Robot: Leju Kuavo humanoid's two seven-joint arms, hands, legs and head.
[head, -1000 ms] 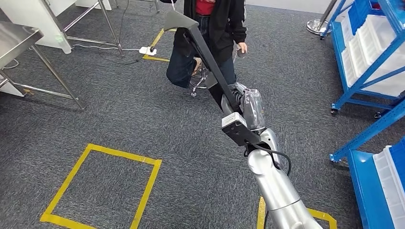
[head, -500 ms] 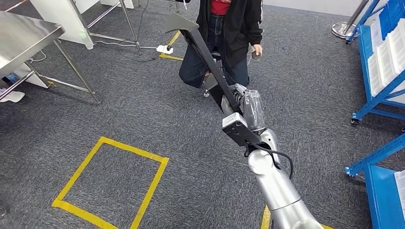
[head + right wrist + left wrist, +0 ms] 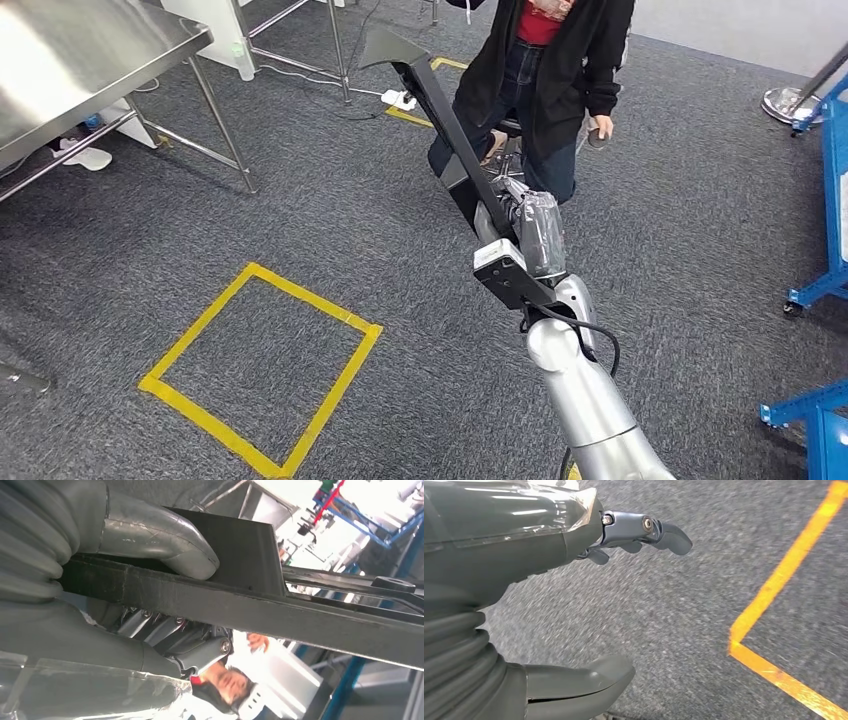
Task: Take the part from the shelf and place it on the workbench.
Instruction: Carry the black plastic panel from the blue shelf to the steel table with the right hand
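The part is a long black bar with a flared plate at its far end. My right hand grips its near end and holds it out ahead, slanting up and to the left over the carpet. In the right wrist view the thumb presses on the black bar and the fingers wrap it from the other side. The steel workbench stands at the upper left. My left hand hangs over the carpet, fingers apart and holding nothing.
A person in a dark jacket sits on a stool right behind the part's far end. A yellow taped square marks the floor at lower left. Blue shelf frames stand at the right edge. A power strip lies near the bench legs.
The whole view has swung left: the workbench has come further into view, the blue shelves have slid off to the right. My right hand still holds the part the same way.
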